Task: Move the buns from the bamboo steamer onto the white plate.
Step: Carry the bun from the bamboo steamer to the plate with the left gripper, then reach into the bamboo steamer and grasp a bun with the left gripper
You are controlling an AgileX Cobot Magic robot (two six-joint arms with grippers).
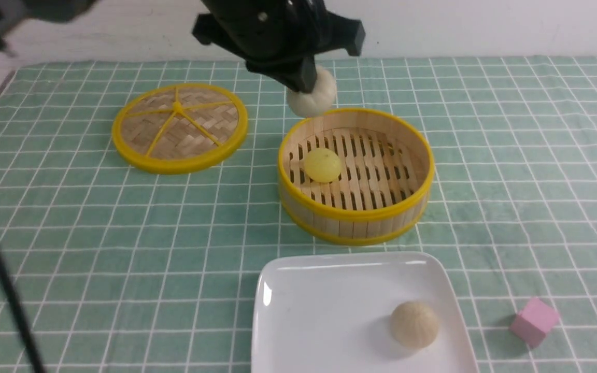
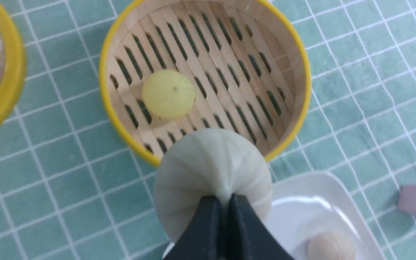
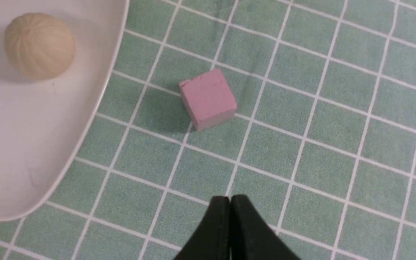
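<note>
The left claw [image 2: 225, 199] pinches the top of a cream bun [image 2: 211, 169], held above the steamer [image 1: 355, 228]. The bun looks light and soft, so its pleated top seems a good place to grip. The yellow bun [image 1: 322, 165] lies inside the steamer. A second cream bun [image 1: 414, 325] is on the plate [image 1: 303, 311] beside the steamer. The right claw [image 3: 230, 200] is closed and empty.

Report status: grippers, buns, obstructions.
Left gripper shut on cream bun above bamboo steamer. Right gripper shut, empty. Yellow bun inside; beige bun on white plate. Pink cube beside plate.
</note>
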